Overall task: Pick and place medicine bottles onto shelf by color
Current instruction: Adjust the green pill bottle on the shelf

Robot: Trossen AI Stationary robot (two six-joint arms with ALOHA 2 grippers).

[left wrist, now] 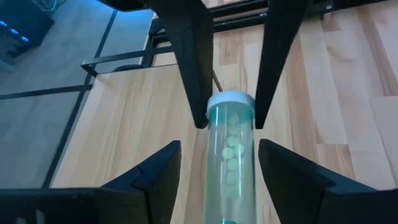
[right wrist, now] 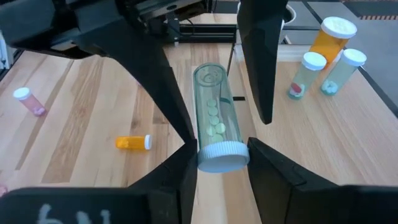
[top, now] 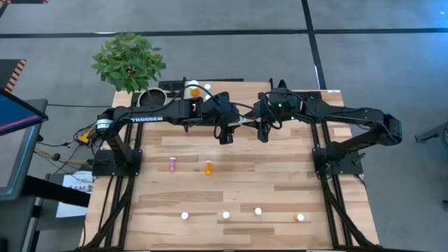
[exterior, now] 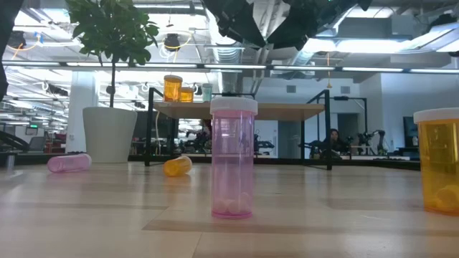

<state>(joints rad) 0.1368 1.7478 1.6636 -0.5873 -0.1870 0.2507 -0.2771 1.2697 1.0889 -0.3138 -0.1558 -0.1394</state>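
A pale teal bottle (right wrist: 214,112) with a white cap hangs in the air between my two grippers, over the far middle of the table. My right gripper (right wrist: 221,149) is shut on its cap end. My left gripper (left wrist: 219,146) stands open, one finger on either side of the bottle's bottom end, with a gap showing. One orange (right wrist: 333,37) and two teal bottles (right wrist: 308,74) stand on the shelf (exterior: 287,110). On the table, a pink bottle (top: 172,164) and an orange one (top: 208,167) lie on their sides. My right gripper pinches the teal bottle's white cap (right wrist: 222,158) between its two fingers. The fingers come from the table's right, slanting a little downward, in line with the bottle. The bottle juts out ahead of the fingers toward the left arm, lifted clear.
Several bottles stand along the table's near edge, among them a pink one (exterior: 233,158) and an orange one (exterior: 439,161). A potted plant (top: 129,59) sits at the far left corner.
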